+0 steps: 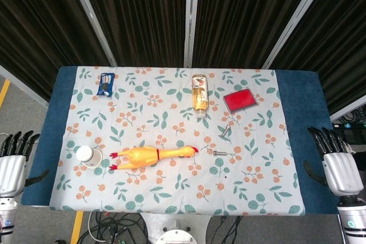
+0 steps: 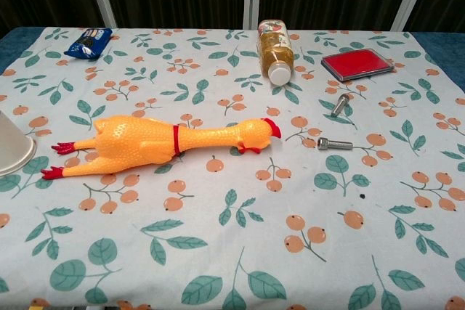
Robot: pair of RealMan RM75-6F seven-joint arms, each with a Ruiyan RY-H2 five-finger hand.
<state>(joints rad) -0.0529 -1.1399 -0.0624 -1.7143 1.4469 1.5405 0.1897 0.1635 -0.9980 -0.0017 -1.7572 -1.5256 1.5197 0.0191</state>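
Note:
My left hand (image 1: 12,167) hangs off the table's left edge, fingers apart and straight, holding nothing. My right hand (image 1: 337,164) is off the right edge, fingers likewise spread and empty. Neither hand shows in the chest view. A yellow rubber chicken (image 1: 153,155) (image 2: 167,139) lies on its side on the floral tablecloth (image 1: 171,198), head to the right. Nearest the left hand is a white cup (image 1: 88,156) (image 2: 11,147). Two metal bolts (image 1: 220,152) (image 2: 334,144) lie right of the chicken's head.
A lying drink bottle (image 1: 199,95) (image 2: 276,52) is at the back centre, a red flat box (image 1: 239,100) (image 2: 357,63) to its right, a blue snack packet (image 1: 106,83) (image 2: 89,41) at back left. Dark curtains stand behind the table.

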